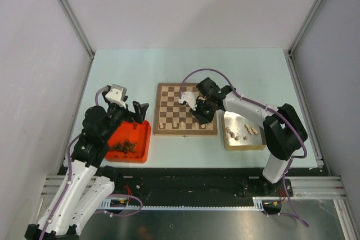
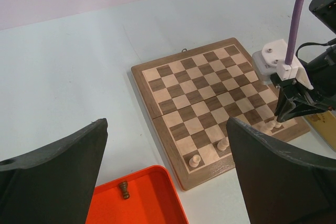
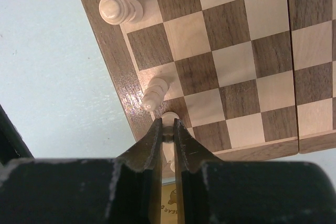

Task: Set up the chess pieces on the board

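The chessboard (image 1: 169, 96) lies at mid-table. A few pale chess pieces (image 1: 174, 123) stand along its near row. My right gripper (image 1: 201, 118) is low over the board's near right part, shut on a pale piece (image 3: 169, 117) that sits at the board's edge squares. In the right wrist view the gripper (image 3: 167, 125) pinches it, with two more pale pieces (image 3: 155, 94) standing beside it. My left gripper (image 1: 138, 111) hangs open and empty over the red tray's far edge. In its wrist view the gripper (image 2: 167, 124) frames the board's corner (image 2: 210, 87).
The red tray (image 1: 143, 149) holds several dark brown pieces (image 1: 124, 146); one (image 2: 124, 189) shows in the left wrist view. The gold tin (image 1: 243, 145), right of the board, holds several pale pieces (image 1: 236, 135). Grey walls enclose the table.
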You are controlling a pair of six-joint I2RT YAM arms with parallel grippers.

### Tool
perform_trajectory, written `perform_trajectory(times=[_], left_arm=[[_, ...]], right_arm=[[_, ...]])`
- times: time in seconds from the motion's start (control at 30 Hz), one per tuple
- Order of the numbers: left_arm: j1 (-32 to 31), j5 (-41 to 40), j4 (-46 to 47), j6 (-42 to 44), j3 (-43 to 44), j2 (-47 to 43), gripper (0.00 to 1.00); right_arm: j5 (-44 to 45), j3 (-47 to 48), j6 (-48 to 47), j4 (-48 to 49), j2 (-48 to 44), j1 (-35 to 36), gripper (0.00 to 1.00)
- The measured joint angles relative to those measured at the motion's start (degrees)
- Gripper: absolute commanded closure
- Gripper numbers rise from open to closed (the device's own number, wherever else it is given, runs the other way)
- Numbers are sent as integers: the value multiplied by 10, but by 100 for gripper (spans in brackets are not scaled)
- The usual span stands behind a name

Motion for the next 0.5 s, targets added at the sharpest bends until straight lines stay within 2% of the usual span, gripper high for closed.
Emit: perform_trajectory(times=[0.5], left_arm=[[0, 0, 0, 0, 0, 0, 0]], right_arm=[[2, 0, 10, 7, 6, 0, 74]])
